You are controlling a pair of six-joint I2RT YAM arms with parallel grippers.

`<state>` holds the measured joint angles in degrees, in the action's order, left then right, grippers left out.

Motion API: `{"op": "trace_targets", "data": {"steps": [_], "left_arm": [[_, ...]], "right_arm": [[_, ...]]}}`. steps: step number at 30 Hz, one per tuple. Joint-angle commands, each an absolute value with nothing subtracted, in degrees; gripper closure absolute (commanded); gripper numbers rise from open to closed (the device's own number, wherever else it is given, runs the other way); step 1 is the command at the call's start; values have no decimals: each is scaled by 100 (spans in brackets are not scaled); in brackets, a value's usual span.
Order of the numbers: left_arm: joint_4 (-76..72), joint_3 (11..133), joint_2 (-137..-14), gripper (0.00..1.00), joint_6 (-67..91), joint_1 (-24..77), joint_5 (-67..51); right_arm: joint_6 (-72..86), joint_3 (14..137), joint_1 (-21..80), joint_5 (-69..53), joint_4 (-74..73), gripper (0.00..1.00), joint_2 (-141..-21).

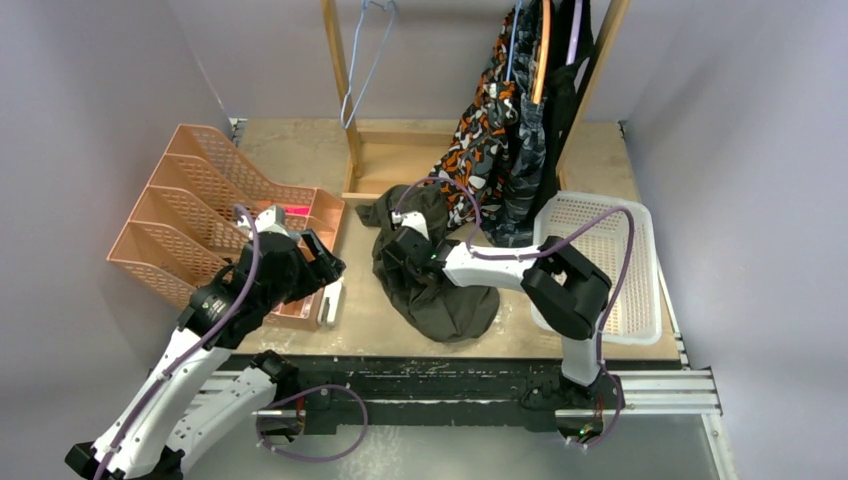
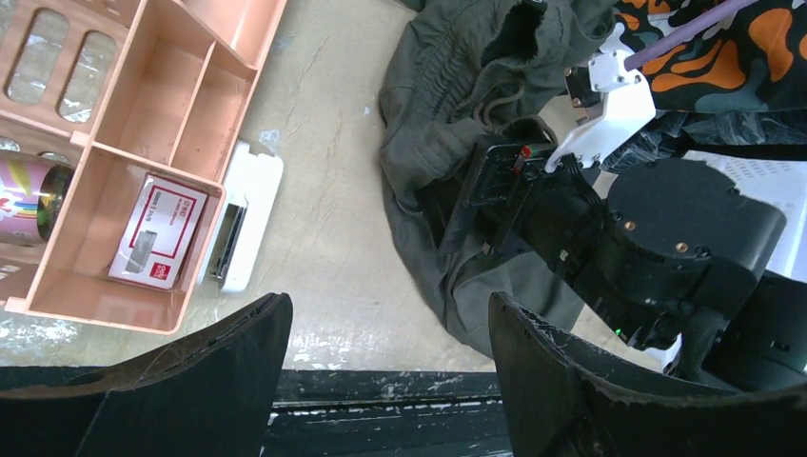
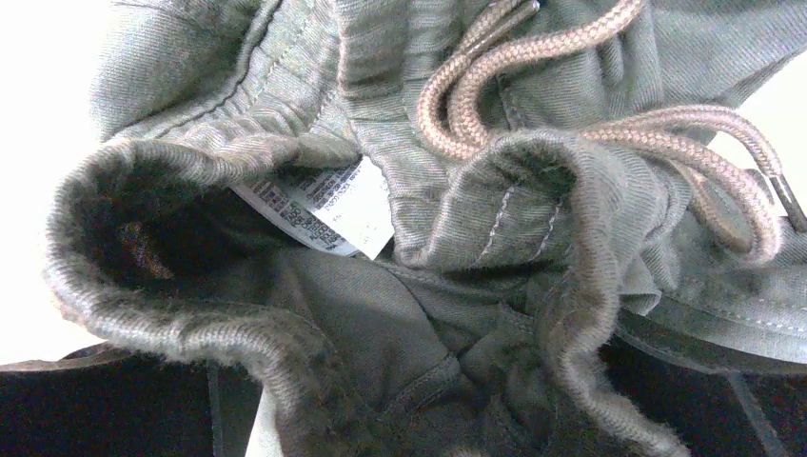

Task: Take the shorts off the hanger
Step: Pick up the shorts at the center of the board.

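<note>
The olive green shorts [image 1: 440, 290] lay off the hanger in a crumpled heap on the table [image 1: 290, 150], in front of the wooden rack [image 1: 340, 70] and between the peach file organiser [image 1: 200, 200] and the white basket [image 1: 600, 260]. The right end effector [image 1: 405, 255] was down on the upper part of that heap. In the right wrist view its dark fingers [image 3: 95, 409] sat far apart at the bottom corners, spread wide, with the bunched waistband, a beige drawstring [image 3: 495, 86] and a white care label [image 3: 324, 205] in the space ahead of them; no fabric looked pinched. The left end effector [image 2: 388, 303] hovered above the near edge of the table beside the organiser, its two black fingers spread with nothing between them, and it looked across at the olive pair and the other arm. A small white object [image 2: 247, 219] lay flat on the table just beside the organiser. On the rack at the back, the orange-black-white camouflage shorts [image 1: 480, 140] and the dark grey-blue camouflage shorts [image 1: 525, 170] hung side by side on hangers, touching, with the black shorts [image 1: 565, 110] behind them.
</note>
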<state>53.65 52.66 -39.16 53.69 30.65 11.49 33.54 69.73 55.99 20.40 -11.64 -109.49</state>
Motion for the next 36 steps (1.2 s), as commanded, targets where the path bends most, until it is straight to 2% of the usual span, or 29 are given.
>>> {"op": "trace_targets", "data": {"steps": [1,3,4,7,10,11,12,17,24,36], "left_arm": [[5155,5248,-3928,25,5449,3059,1097],[5167,5256,-3911,26,5458,3059,1127],[5176,5258,-3892,26,5465,3059,1133],[5192,5278,-3858,27,5475,3059,1159],[5241,5298,-3840,27,5482,3059,1173],[5242,5293,-3828,28,5491,3063,1193],[5228,5280,-3816,28,5507,3059,1200],[5151,5250,-3803,29,5520,3059,1222],[5123,5167,-3832,29,5511,3059,1211],[4823,5091,-4101,29,5502,3059,1045]], "right_arm": [[3629,6669,5733,2408,-1402,2,-11104],[3682,6450,5742,2364,-1259,6,-11229],[3734,6236,5741,2369,-1069,12,-11227],[3915,5729,5747,2294,-553,35,-11140],[4120,5686,5991,2735,-830,56,-10824],[4136,5758,6130,2969,-1027,71,-10646],[4207,5872,6317,3293,-1302,98,-10447],[4336,6388,6678,4038,-2088,100,-8925],[3819,6480,6680,3966,-2045,100,-6384],[4072,7784,6680,4882,-4003,100,-4683]]}}
